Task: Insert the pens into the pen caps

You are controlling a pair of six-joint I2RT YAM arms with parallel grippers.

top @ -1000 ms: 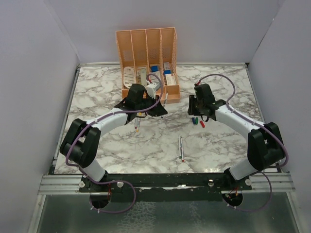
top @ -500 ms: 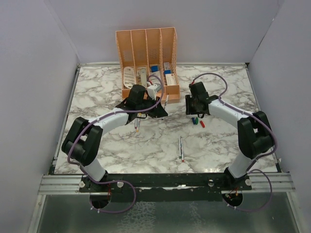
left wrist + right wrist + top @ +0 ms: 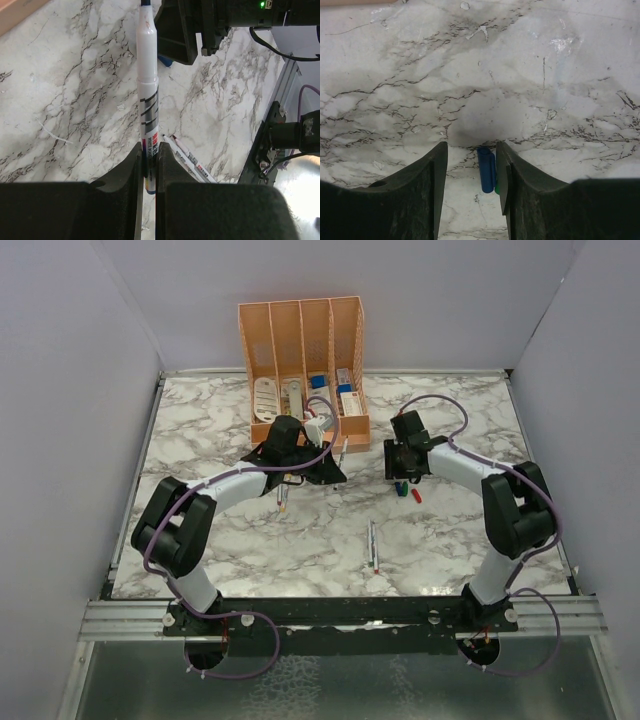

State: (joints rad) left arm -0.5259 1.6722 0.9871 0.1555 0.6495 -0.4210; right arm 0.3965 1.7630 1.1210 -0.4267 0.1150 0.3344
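Two pens (image 3: pixel 189 160) lie side by side on the marble table (image 3: pixel 470 530), lower right of centre in the left wrist view. The left gripper (image 3: pixel 148 152) has its fingers pressed together on a third pen (image 3: pixel 148 95), pinching it near its printed lower end. That pen runs straight up the frame, and its dark tip reaches the top edge just beside the black body of the right gripper (image 3: pixel 471 150).

In the top view a fourth pen (image 3: pixel 283 498) shows just below the left arm, left of centre. Whether it rests on the marble cannot be told.

The right gripper's fingers are spread and point down at the table. Between them in the right wrist view lies the dark blue cap (image 3: pixel 485 170), flat on the marble and nearer the right-hand finger (image 3: pixel 506 175). It is not gripped. The green cap (image 3: pixel 496 188) sits just beside it, mostly hidden behind that finger. In the top view the red cap (image 3: pixel 416 495) lies a little to the right of the green one.

At the upper middle of the top view the orange organiser (image 3: pixel 300 320) stands against the back wall.
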